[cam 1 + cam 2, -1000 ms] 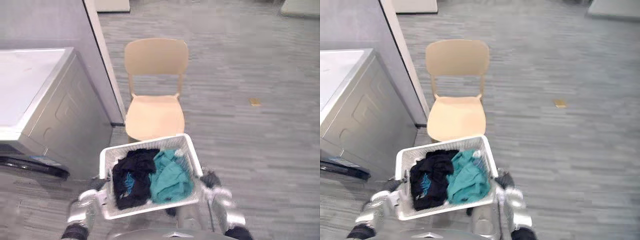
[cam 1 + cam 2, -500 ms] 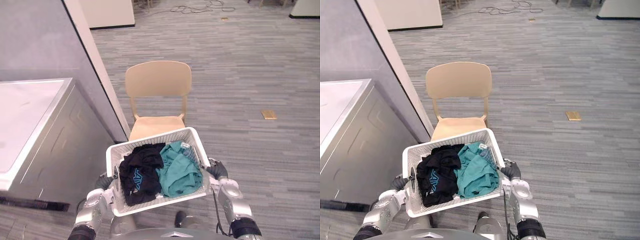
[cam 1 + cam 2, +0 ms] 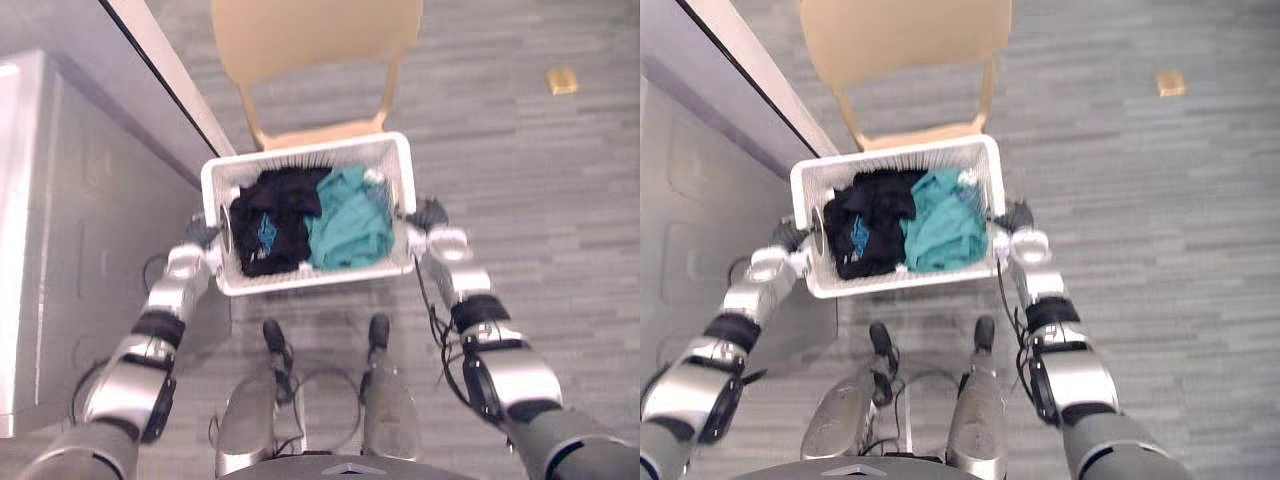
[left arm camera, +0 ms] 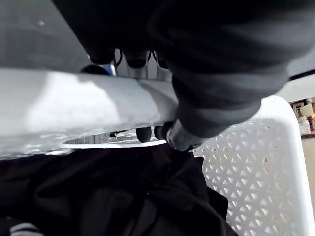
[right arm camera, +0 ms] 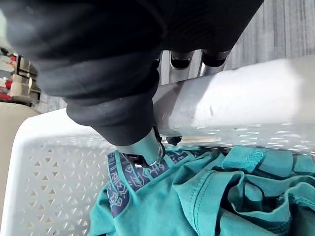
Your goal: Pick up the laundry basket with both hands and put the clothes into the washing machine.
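A white laundry basket (image 3: pixel 300 283) hangs in the air between both hands, over the chair's seat. Inside lie black clothes (image 3: pixel 272 218) on the left and teal clothes (image 3: pixel 350 228) on the right. My left hand (image 3: pixel 200 250) grips the basket's left handle; in the left wrist view its fingers (image 4: pixel 211 98) curl over the white rim (image 4: pixel 74 108) above the black cloth (image 4: pixel 123 196). My right hand (image 3: pixel 428 228) holds the right handle, its fingers (image 5: pixel 113 98) wrapped round the rim (image 5: pixel 246 103) above the teal cloth (image 5: pixel 221 196).
The grey washing machine (image 3: pixel 80 230) stands close at the left. A beige chair's backrest stands right behind the basket. A wall edge with a dark strip (image 3: pixel 160 80) runs between the two. A small tan object (image 3: pixel 562 80) lies on the floor at the far right.
The camera has tipped downward, so the whole picture has shifted. Both hands keep their hold on the basket, which has moved in over the chair's seat.
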Controlling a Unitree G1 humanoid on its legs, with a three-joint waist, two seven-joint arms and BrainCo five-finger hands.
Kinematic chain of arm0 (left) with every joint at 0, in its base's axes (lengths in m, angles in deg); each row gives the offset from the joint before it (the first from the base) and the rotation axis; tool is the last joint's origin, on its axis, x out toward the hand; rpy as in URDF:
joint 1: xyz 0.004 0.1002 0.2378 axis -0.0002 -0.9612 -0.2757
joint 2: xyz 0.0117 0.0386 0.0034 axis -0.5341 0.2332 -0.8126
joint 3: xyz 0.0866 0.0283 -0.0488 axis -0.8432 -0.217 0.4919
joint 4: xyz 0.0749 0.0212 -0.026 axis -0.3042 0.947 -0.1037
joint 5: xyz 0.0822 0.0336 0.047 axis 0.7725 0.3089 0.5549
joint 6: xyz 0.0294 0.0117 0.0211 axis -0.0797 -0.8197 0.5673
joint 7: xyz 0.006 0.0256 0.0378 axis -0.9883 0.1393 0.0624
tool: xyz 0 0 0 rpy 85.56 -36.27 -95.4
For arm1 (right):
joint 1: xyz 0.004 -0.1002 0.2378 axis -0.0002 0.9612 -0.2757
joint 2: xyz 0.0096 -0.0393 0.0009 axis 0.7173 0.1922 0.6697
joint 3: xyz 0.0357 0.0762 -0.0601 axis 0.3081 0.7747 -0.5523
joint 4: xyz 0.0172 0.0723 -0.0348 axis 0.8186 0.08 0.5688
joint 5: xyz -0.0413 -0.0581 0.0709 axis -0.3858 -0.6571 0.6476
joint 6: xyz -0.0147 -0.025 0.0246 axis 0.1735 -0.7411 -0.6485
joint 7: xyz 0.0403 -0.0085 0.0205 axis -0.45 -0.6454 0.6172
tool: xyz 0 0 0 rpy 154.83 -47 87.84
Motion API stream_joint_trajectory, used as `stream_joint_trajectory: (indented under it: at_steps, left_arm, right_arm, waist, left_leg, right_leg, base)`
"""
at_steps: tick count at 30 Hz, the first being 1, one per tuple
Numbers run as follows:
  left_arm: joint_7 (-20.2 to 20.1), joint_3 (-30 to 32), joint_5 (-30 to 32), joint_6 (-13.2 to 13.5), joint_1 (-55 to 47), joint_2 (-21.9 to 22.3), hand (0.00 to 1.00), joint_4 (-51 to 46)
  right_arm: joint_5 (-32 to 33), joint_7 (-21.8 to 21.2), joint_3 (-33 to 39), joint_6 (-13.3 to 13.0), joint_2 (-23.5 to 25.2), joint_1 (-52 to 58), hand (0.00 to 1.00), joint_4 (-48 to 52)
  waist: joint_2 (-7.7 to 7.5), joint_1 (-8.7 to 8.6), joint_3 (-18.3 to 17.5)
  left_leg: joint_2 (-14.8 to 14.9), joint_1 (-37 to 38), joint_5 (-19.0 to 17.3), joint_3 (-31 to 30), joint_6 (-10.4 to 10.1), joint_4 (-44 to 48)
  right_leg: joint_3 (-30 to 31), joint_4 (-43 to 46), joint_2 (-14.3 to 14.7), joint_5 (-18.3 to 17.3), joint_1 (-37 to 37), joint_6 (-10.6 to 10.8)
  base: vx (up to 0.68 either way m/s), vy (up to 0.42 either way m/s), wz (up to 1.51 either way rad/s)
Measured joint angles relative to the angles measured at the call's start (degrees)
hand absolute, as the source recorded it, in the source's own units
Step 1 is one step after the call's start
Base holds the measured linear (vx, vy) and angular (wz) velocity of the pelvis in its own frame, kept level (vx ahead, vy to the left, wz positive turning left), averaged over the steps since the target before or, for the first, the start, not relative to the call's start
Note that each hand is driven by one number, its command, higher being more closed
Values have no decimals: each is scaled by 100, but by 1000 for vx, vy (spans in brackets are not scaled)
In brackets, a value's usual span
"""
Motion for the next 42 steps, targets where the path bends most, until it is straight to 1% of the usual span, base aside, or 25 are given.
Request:
stream_joint_trajectory:
  at_steps: [3,4,6,8,10,13,14,16,20,26,27,29,31,32,33,35,37,42]
  left_arm:
    - [14,-145,2,-23,838,-40,100,715]
    - [19,-232,2,-35,1135,-41,100,956]
    - [43,-227,13,-27,1460,-86,100,1095]
    - [59,-225,10,-18,1660,-122,100,1140]
    - [71,-210,13,27,1863,-145,100,1206]
    - [102,-203,25,32,2029,-169,100,1261]
    - [110,-195,38,33,2045,-176,0,1261]
    - [185,-75,67,33,2132,-164,0,1261]
    - [202,33,133,35,2227,-96,0,1260]
    - [300,327,119,33,2293,-52,0,1260]
    - [304,392,109,34,2293,-47,0,1245]
    - [302,452,107,37,2290,-48,0,1211]
    - [295,514,79,47,2160,-79,0,942]
    - [287,534,27,55,2076,-88,0,825]
    - [235,602,-80,98,1845,-92,0,588]
    - [152,715,-296,136,1445,-92,0,368]
    - [48,997,-516,153,857,-95,0,92]
    - [11,1699,-540,272,-256,-292,0,-597]
  right_arm:
    - [12,93,-54,17,-77,-719,100,-455]
    - [15,128,-131,21,-142,-948,100,-633]
    - [43,199,-154,-2,-210,-1173,100,-656]
    - [46,244,-201,9,-213,-1361,100,-659]
    - [43,253,-207,-4,-223,-1475,100,-600]
    - [33,258,-239,-5,-220,-1616,100,-591]
    - [19,257,-253,-5,-222,-1642,0,-590]
    - [-7,223,-507,-5,-237,-1725,0,-589]
    - [-125,192,-850,1,-245,-1841,0,-591]
    - [-126,209,-944,16,-282,-1927,0,-590]
    - [-124,209,-986,16,-310,-1943,0,-561]
    - [-129,187,-1033,26,-363,-1931,0,-429]
    - [-137,84,-1025,79,-548,-1726,0,-23]
    - [-141,50,-1019,97,-617,-1638,0,120]
    - [-158,23,-979,99,-760,-1400,0,423]
    - [-181,-55,-780,99,-899,-974,0,786]
    - [-191,-75,-404,92,-973,-309,0,1271]
    - [-228,-200,368,92,-1004,985,0,1751]
  waist:
    - [-96,-58,258]
    - [-108,-89,264]
    - [-113,-92,267]
    - [-114,-69,267]
    - [-115,11,268]
    - [-117,72,268]
    - [-117,78,268]
    - [-120,62,269]
    - [-139,74,276]
    - [-140,45,276]
    - [-141,31,275]
    - [-148,13,280]
    - [-206,32,312]
    - [-208,33,314]
    - [-210,27,315]
    - [-225,28,320]
    - [-232,34,317]
    - [-244,78,303]
  left_leg:
    - [33,-247,93,61,27,-10]
    - [37,-419,129,57,34,-7]
    - [57,-616,173,63,31,-13]
    - [105,-723,191,94,27,-8]
    - [181,-848,207,133,2,-7]
    - [256,-929,229,195,-33,-21]
    - [265,-937,228,215,-34,-22]
    - [313,-973,226,281,-36,-16]
    - [371,-995,227,356,-36,-6]
    - [437,-992,195,485,-67,112]
    - [451,-983,179,503,-46,143]
    - [471,-982,136,518,-33,234]
    - [533,-966,40,536,-50,431]
    - [557,-963,16,532,-41,482]
    - [584,-928,-31,530,-28,561]
    - [612,-779,-128,532,-35,667]
    - [662,-583,-275,532,-57,809]
    - [713,-217,-353,509,-64,881]
  right_leg:
    - [73,-34,35,122,-286,-44]
    - [74,-40,61,164,-447,-47]
    - [77,-146,91,267,-605,-72]
    - [87,-183,111,297,-714,-86]
    - [93,-177,182,305,-852,-97]
    - [103,-158,237,307,-980,-103]
    - [108,-145,242,307,-1004,-104]
    - [94,-143,267,307,-1041,-104]
    - [78,-112,300,307,-1101,-105]
    - [46,-30,301,307,-1105,-105]
    - [36,8,302,307,-1104,-105]
    - [30,50,301,306,-1096,-106]
    - [-17,54,302,272,-1002,-156]
    - [-56,65,305,271,-974,-156]
    - [-90,83,309,251,-902,-177]
    - [-100,125,308,186,-739,-212]
    - [-111,331,306,10,-575,-229]
    - [-155,687,302,-298,-316,-242]
  base:
    - [-78,-23,-9]
    - [-46,-36,-2]
    - [-30,-44,-1]
    - [-31,-41,-6]
    - [-30,-57,-7]
    - [-20,-56,-9]
    - [-9,-37,-12]
    - [-6,-30,-3]
    - [-7,-34,-4]
    - [-3,-9,-1]
    - [0,0,0]
    - [-28,-29,-5]
    - [-40,-46,-4]
    - [-36,-51,2]
    - [-17,-38,1]
    - [-5,-31,-4]
    - [6,-25,-4]
    - [6,-4,1]
